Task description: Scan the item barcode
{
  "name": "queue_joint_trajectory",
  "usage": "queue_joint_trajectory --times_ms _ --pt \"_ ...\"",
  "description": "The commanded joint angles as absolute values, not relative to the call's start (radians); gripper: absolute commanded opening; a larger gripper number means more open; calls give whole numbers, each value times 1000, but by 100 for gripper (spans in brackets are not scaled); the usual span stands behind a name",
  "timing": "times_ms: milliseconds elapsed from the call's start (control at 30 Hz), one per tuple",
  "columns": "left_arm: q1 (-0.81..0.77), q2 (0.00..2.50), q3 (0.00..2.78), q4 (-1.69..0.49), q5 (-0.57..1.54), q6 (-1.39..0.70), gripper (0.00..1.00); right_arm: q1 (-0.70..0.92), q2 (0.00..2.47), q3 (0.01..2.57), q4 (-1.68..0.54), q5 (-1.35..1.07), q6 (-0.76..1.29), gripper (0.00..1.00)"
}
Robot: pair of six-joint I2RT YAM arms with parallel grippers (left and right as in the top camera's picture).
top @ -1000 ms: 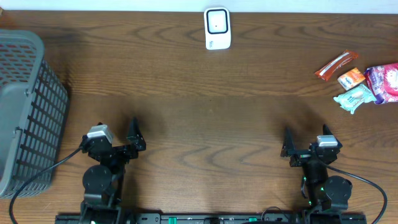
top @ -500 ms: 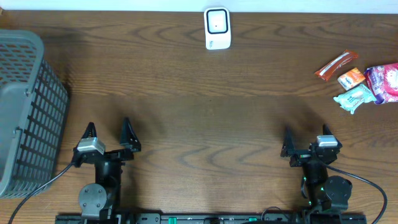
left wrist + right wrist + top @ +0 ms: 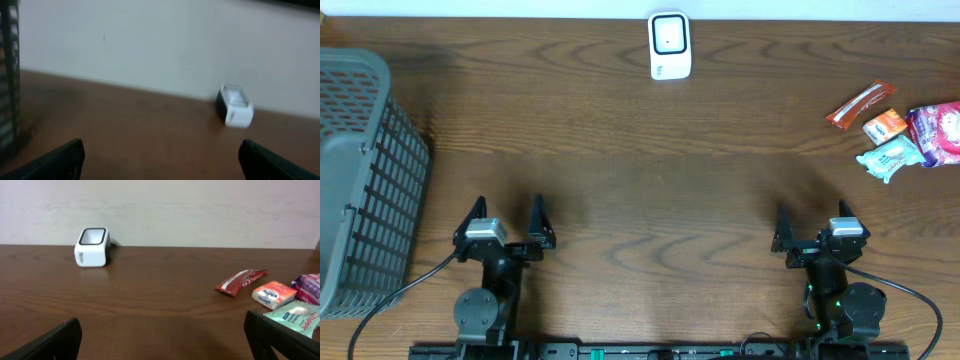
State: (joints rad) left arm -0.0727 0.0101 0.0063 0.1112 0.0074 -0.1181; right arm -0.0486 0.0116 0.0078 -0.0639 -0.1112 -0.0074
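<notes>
The left gripper (image 3: 507,214) and right gripper (image 3: 810,232) are hovering at the near edge of the tabletop (image 3: 650,190), jaws wide and empty. The snack packets (image 3: 885,126) are lying at the right edge, probably the right gripper's pick. The barcode scanner (image 3: 670,45) is sitting mid far edge.

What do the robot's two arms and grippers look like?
Both are black. The left gripper and right gripper each have two pointed black fingers and a silver-grey block at the wrist. Round black joints sit below, a black cable trails from each, and small green lights show on the right arm.
</notes>
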Motion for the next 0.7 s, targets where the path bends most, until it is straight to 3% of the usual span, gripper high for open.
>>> queue_joint_trajectory --times_ms 0,100,667 --pt "-66 1 4 18 23 -52 98 -52 6 6 -68 -107 6 99" --pt "-65 1 4 -71 23 -33 98 -52 6 6 -68 -107 6 99" --pt "-50 1 4 -75 19 78 98 -52 6 6 -68 -107 6 99"
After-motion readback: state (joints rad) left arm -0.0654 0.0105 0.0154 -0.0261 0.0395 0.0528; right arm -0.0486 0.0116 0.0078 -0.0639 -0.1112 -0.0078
